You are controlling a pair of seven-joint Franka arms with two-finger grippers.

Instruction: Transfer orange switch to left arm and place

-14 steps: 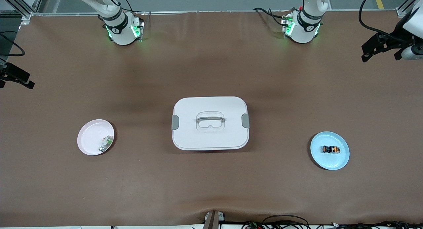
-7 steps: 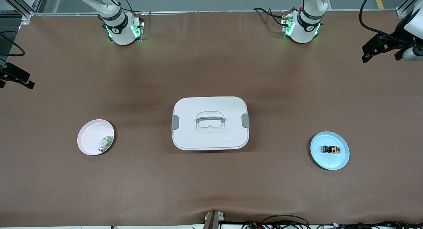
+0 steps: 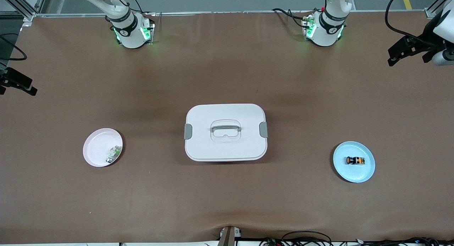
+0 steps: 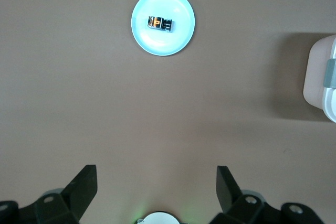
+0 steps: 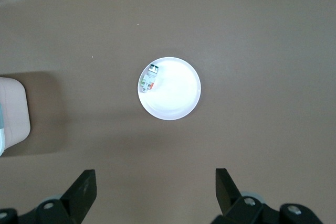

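The orange switch (image 3: pixel 355 160) lies on its side on a blue plate (image 3: pixel 354 176) toward the left arm's end of the table. It also shows in the left wrist view (image 4: pixel 160 23). The white box (image 3: pixel 225 146) stands lid-on at the table's middle. My left gripper (image 3: pixel 392 59) hangs high over the left arm's end of the table; in its wrist view it (image 4: pixel 156 182) is open and empty, well away from the switch. My right gripper (image 3: pixel 30 89) hangs high over the right arm's end; in its wrist view it (image 5: pixel 155 184) is open and empty.
A pink plate (image 3: pixel 94 146) with a small green-and-white part (image 3: pixel 113 153) sits toward the right arm's end; both show in the right wrist view, plate (image 5: pixel 173 98) and part (image 5: pixel 151 77). A corner of the box shows in each wrist view (image 4: pixel 321 77) (image 5: pixel 13 108).
The left gripper has shifted very slightly at the edge of the front view. Nothing else has moved.
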